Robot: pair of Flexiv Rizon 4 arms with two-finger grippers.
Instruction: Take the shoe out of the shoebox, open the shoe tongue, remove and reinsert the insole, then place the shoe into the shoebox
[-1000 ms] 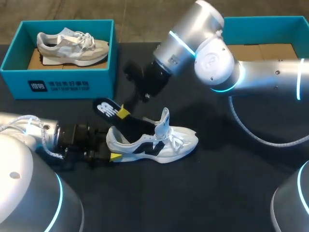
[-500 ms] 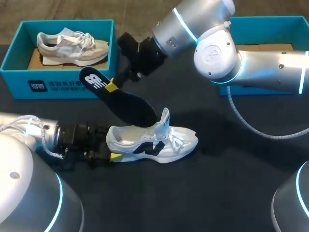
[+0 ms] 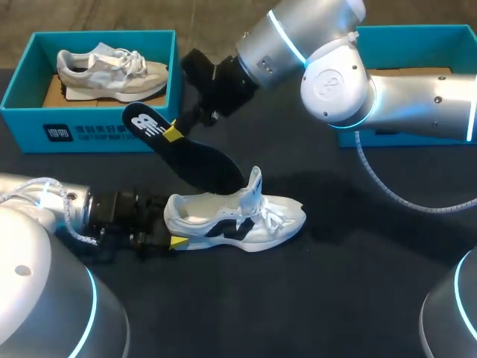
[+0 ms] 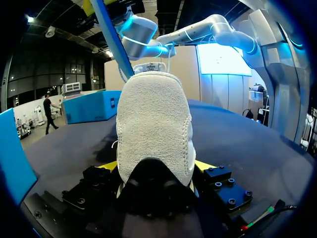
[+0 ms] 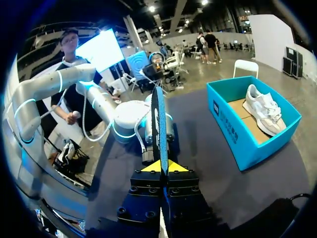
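Shoe (image 3: 238, 216) lies on bench (image 3: 358, 291), heel clamped in left jaws | insole (image 3: 190, 156) pinched at heel end by right jaws, slanting down, toe end at shoe mouth behind raised tongue (image 3: 255, 183) | I judge reinsertion must follow this axis.

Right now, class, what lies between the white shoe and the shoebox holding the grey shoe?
In the head view, the black insole, pinched in the right tool, slants across that gap.

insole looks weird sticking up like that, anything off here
Nothing looks damaged. The insole is mostly out of the white shoe and tilted steeply: the right claw pinches its heel end, and its toe end dips at the shoe's opening. The left claw clamps the shoe's heel. That fits the insole step.
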